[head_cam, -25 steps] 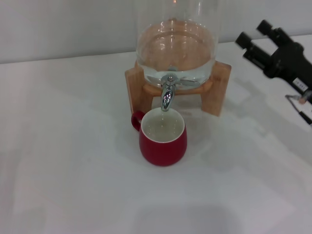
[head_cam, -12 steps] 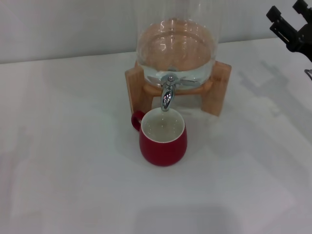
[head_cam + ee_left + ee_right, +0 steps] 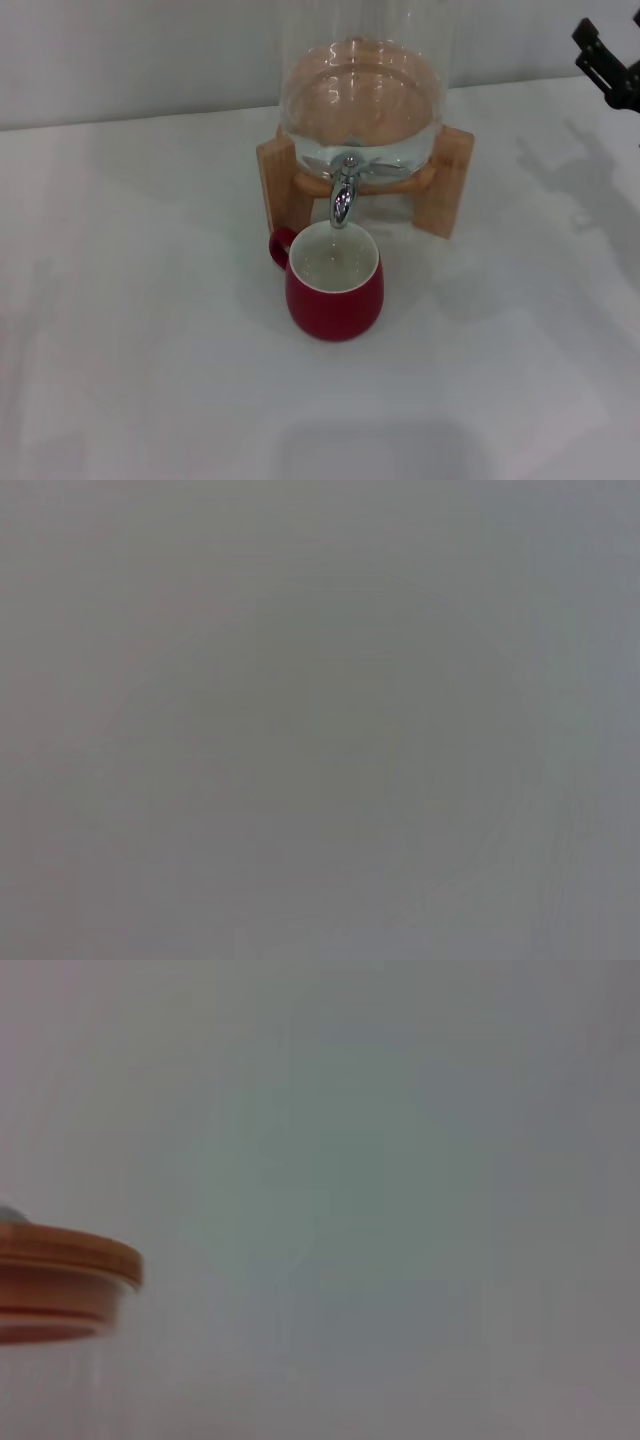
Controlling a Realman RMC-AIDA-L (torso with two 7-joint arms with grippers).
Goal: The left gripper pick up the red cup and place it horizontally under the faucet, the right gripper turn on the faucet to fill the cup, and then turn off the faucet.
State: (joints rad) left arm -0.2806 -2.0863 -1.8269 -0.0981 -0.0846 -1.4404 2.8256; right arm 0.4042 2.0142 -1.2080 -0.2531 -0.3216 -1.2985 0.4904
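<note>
The red cup (image 3: 336, 298) stands upright on the white table, right under the spout of the chrome faucet (image 3: 343, 195), with its handle pointing to the left. Its white inside seems to hold clear water. No stream shows from the spout. My right gripper (image 3: 603, 55) is at the far right edge of the head view, high and well away from the faucet, only partly in view, fingers apart and empty. My left gripper is out of view, and the left wrist view shows only plain grey.
The faucet sits on a clear glass dispenser (image 3: 362, 90) with water in it, on a wooden stand (image 3: 452, 180). The dispenser's wooden lid (image 3: 60, 1270) shows in the right wrist view. White table (image 3: 150, 350) spreads all around.
My right gripper has pulled back to the right, from beside the dispenser to the frame's edge. The cup and the faucet have not moved.
</note>
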